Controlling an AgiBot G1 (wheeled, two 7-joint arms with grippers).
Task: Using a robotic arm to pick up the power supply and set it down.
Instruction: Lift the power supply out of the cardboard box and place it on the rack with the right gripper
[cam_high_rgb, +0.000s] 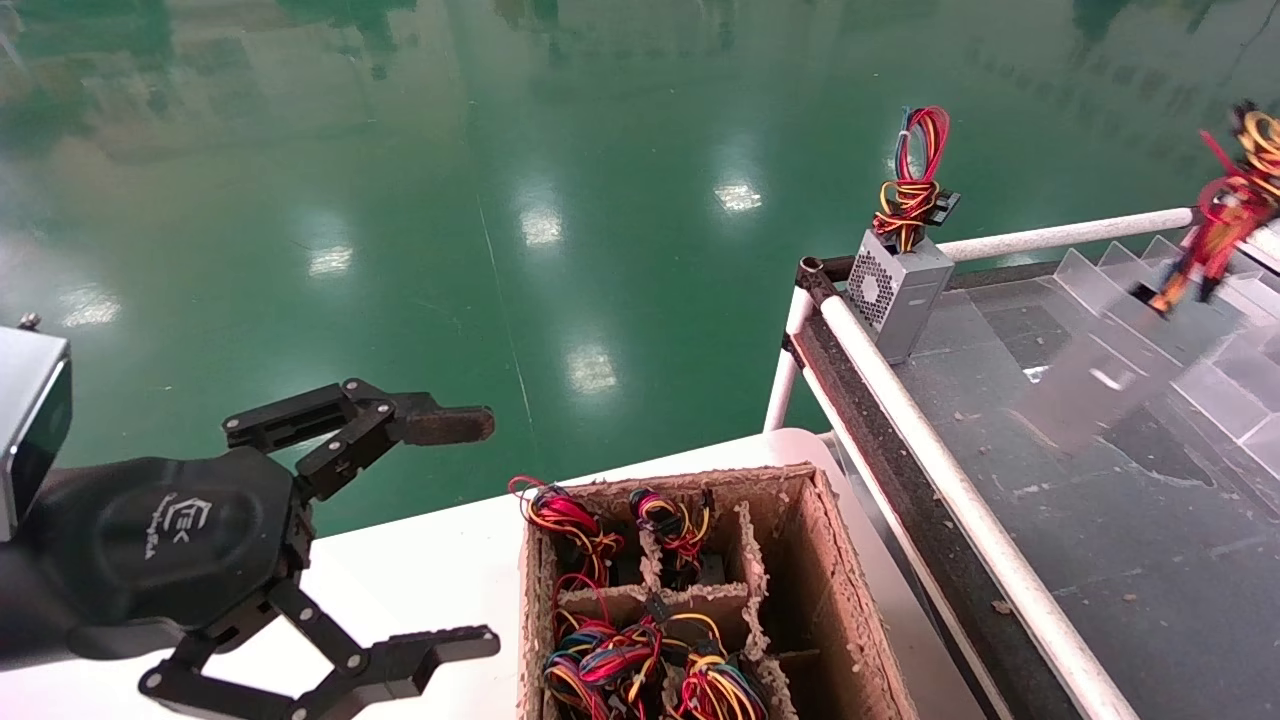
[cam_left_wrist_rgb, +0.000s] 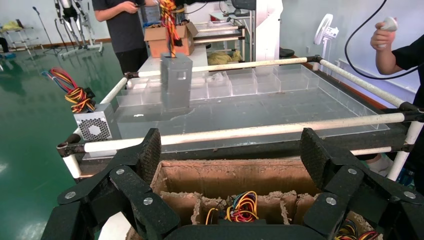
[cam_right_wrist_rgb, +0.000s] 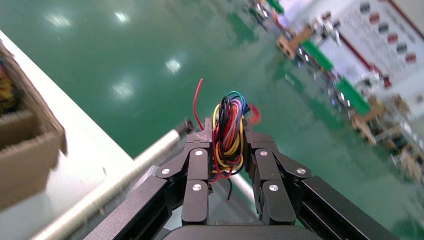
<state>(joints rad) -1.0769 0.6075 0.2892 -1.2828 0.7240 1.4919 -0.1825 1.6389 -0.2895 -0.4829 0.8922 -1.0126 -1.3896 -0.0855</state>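
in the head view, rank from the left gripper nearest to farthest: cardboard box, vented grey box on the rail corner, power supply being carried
From the open left gripper:
1. cardboard box, just beside it on the white table.
2. vented grey box, at the conveyor's near corner.
3. power supply, held over the conveyor, far right.

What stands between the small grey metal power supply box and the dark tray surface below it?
Nothing visible. The power supply hangs from the right gripper over bare tray; the vented grey box sits aside at the corner.

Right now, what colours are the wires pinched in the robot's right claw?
Yellow, red, black, blue and green wires, clearest in the right wrist view.
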